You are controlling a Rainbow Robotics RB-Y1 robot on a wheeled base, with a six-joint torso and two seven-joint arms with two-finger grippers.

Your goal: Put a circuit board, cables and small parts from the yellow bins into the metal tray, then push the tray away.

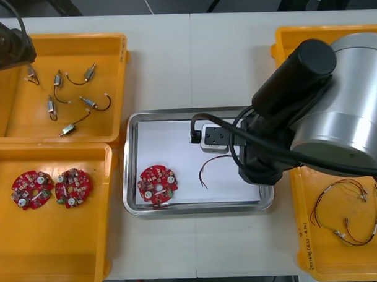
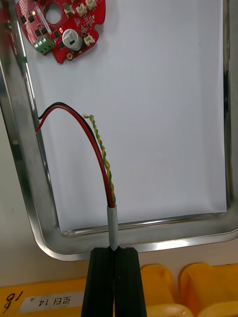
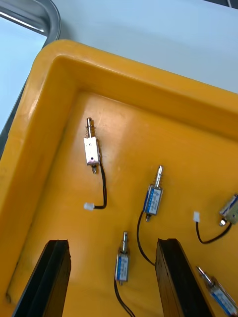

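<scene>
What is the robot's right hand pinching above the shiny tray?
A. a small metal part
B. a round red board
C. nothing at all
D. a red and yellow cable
D: the right gripper is shut on the grey-sleeved end of the red and yellow cable, whose wires reach over the metal tray. The left gripper hovers open above small metal parts in a yellow bin.

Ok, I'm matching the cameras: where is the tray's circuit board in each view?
Front view: the circuit board lies in the near left corner of the metal tray.
Right wrist view: beyond the red and yellow cable in the right gripper.
Left wrist view: not in it; the open left gripper is over small metal parts.
Shared landmark: the tray's shiny rim.
</scene>
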